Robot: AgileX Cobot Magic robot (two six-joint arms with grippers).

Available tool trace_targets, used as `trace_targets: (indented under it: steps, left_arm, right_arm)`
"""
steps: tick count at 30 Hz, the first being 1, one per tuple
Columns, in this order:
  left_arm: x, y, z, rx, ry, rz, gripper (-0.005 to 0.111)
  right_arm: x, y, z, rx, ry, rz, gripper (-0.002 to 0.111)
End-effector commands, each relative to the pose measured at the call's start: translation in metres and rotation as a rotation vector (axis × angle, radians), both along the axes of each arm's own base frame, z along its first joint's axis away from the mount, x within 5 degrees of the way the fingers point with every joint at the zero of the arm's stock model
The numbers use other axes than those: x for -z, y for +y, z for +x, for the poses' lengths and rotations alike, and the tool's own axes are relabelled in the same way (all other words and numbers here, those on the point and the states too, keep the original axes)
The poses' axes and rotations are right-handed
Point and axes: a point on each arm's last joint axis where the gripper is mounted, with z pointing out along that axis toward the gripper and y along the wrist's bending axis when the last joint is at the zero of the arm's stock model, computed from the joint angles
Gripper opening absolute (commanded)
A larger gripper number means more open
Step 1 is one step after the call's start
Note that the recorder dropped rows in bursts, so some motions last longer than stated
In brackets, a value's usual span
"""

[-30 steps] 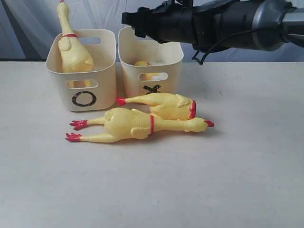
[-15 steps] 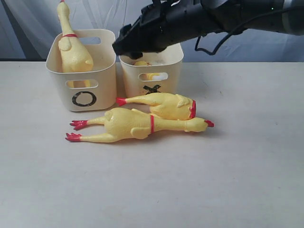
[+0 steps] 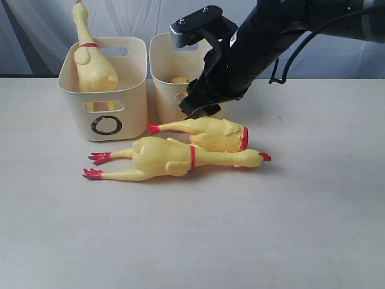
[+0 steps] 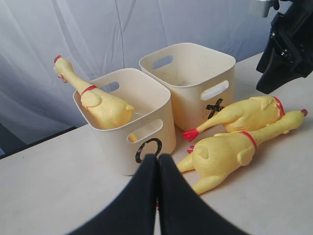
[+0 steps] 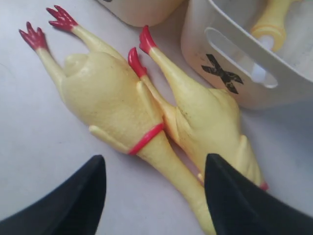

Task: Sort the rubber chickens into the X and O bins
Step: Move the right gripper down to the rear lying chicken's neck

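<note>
Since a second ago my right arm has swung down from above the bins. My right claw (image 3: 197, 108) now hangs low in front of the X bin (image 3: 161, 72), just above the rear chicken (image 3: 210, 133). Its jaws stand wide apart and hold nothing.

The rear chicken and the front chicken (image 3: 168, 158) lie side by side, touching, on the table (image 3: 301, 217), red feet toward the O bin (image 3: 129, 114). A third chicken (image 3: 93, 66) stands in the O bin with its neck poking over the rim.

One tub carries a black O (image 3: 106, 125), the other a black X (image 5: 222, 72). In the exterior view my arm covers the X.

Something yellow (image 3: 179, 79) sits inside the X bin; I cannot make it out. My left claw (image 4: 157, 159) is pressed closed and empty, well back from the bins.
</note>
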Motion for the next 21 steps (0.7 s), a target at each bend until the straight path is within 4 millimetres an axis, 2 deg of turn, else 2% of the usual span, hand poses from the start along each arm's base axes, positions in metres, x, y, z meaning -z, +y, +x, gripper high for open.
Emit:
trace_targets:
  steps: [1,12,16,21]
  left_arm:
    - [0.001,0.0,-0.002,0.005,-0.005,-0.006,0.0]
    - [0.001,0.001,-0.001,0.003,-0.01,0.004,0.0]
    - [0.001,0.001,-0.001,0.002,-0.011,0.007,0.0]
    - [0.0,0.001,-0.001,0.001,-0.013,0.007,0.0]
  right_arm:
    - [-0.002,-0.009,0.0,0.041,0.002,-0.073,0.057]
    - [0.012,-0.014,0.005,0.053,-0.005,-0.166,0.057]
    - [0.031,-0.018,0.002,0.046,-0.029,-0.178,0.057]
    - [0.065,-0.025,-0.004,0.035,-0.082,-0.187,0.057]
